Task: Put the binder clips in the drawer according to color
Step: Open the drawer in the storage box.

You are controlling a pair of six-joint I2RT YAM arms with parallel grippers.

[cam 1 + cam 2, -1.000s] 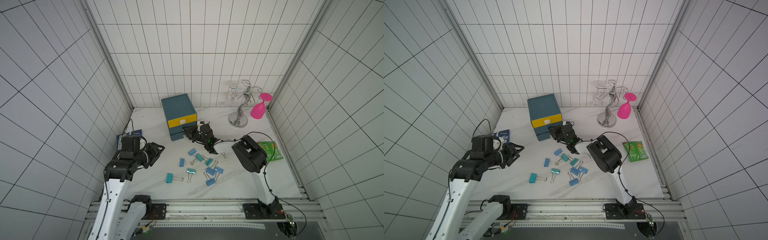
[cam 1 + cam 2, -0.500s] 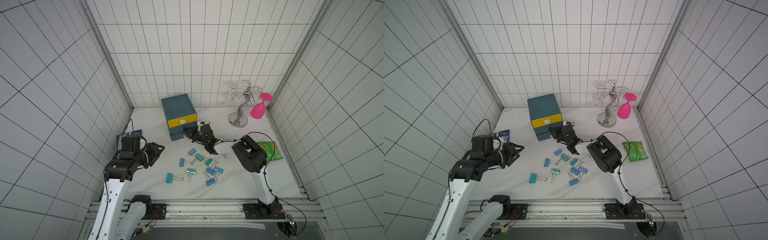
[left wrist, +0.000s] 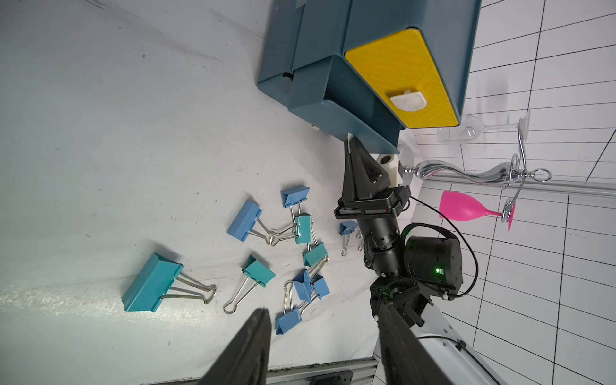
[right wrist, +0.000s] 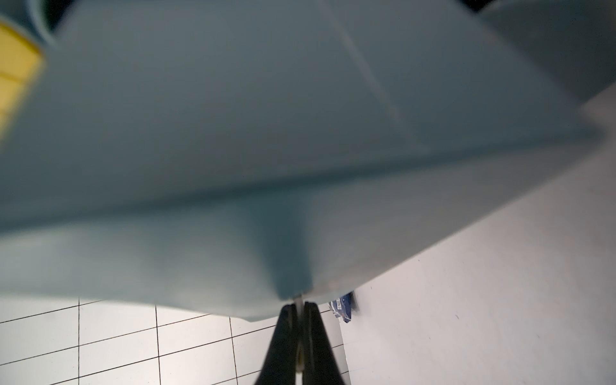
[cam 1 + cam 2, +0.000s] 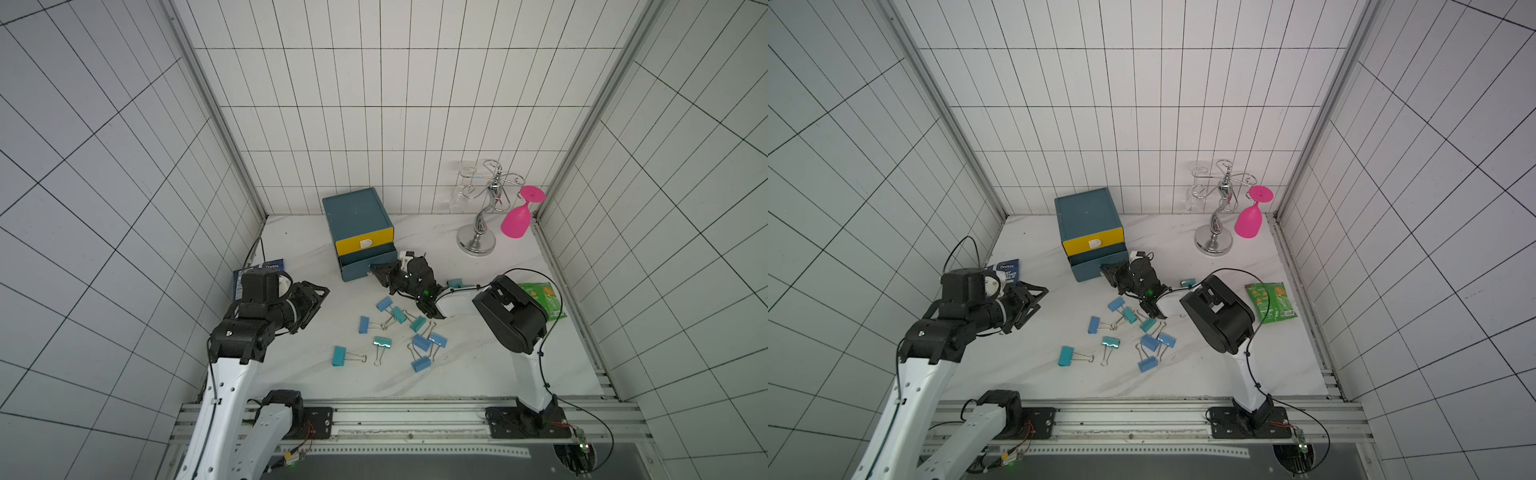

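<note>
1. Tabletop (image 5: 478, 374): a white marbled surface, walled on three sides by white tile. It carries everything listed below.
2. Left arm (image 5: 243, 332): raised over the left side of the tabletop. The left gripper (image 5: 318, 309) is released, with its jaws well apart and nothing between them. It points toward the clips and is clear of them.
3. Right arm (image 5: 513, 320): reaches low across the tabletop toward the cabinet. The right gripper (image 5: 375, 269) is clenched on the thin white pull tab (image 4: 299, 298) of a teal drawer. In the right wrist view the fingertips pinch that tab, and the blurred drawer front fills most of the picture.
4. Drawer cabinet (image 5: 355, 208): dark teal, at back centre near the rear wall. The yellow drawer (image 5: 363, 242) on top is closed. The teal drawer (image 5: 357, 268) directly beneath it stands partway out; its contents cannot be seen.
5. Chrome glass rack (image 5: 477, 243): at back right, with a pink glass (image 5: 515, 220) hanging upside down from it.
6. Green packet (image 5: 544, 297): at the right edge, beyond the right arm. A blue packet (image 5: 272, 266) lies at the left, partly hidden by the left arm.
7. Binder clips (image 5: 422, 343): ten counted, light blue and teal, all lying on the tabletop in front of the cabinet.
   - Eight form a loose cluster, with some wire handles overlapping.
   - One teal clip (image 5: 339, 356) lies apart on the cluster's left.
   - One small clip (image 5: 454, 283) lies alone just beside the right arm.
</note>
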